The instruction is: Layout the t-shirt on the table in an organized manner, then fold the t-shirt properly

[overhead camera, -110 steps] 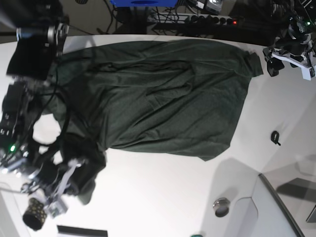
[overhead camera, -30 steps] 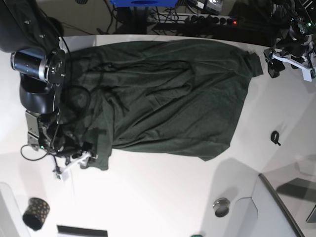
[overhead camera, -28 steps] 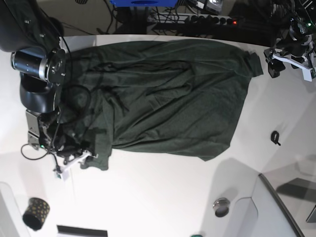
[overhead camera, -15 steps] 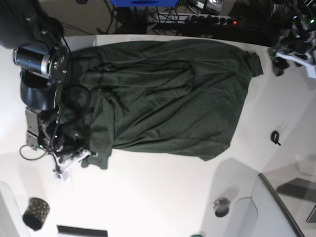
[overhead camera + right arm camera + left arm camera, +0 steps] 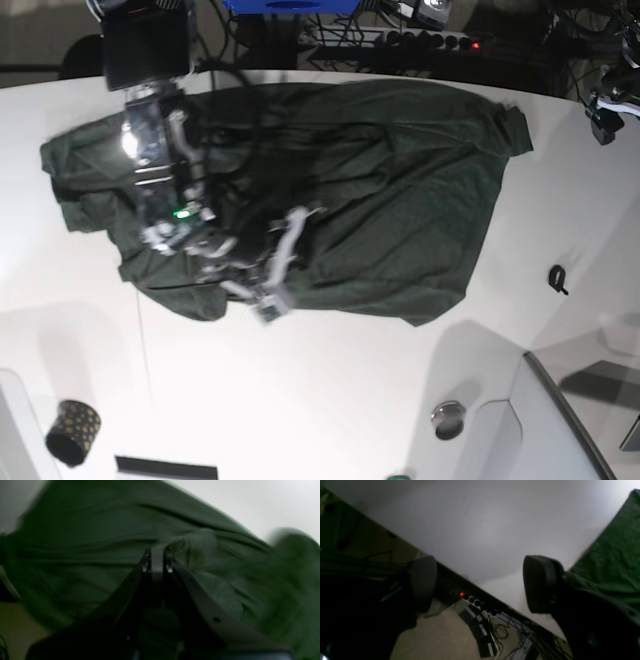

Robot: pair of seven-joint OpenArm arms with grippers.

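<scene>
The dark green t-shirt [image 5: 400,190] lies spread across the white table [image 5: 330,400], with a sleeve out at the left [image 5: 75,170] and creases in its middle. My right gripper [image 5: 283,262] is over the shirt's lower middle. In the blurred right wrist view it [image 5: 157,555] is shut on a raised fold of the t-shirt [image 5: 195,547]. My left gripper [image 5: 608,105] is at the table's far right edge, apart from the shirt. In the left wrist view it [image 5: 482,582] is open and empty over the table edge [image 5: 482,525], with the shirt [image 5: 615,562] to its right.
A black and gold cup [image 5: 72,432] stands at the front left. A small black object [image 5: 558,278] and a round metal disc [image 5: 449,418] lie at the right. A power strip [image 5: 420,40] and cables lie behind the table. A raised panel edge [image 5: 565,405] is at the front right.
My right arm has swung from the shirt's lower left corner to over its middle, taking fabric with it. The left sleeve now lies spread out. My left gripper has drifted a little further right.
</scene>
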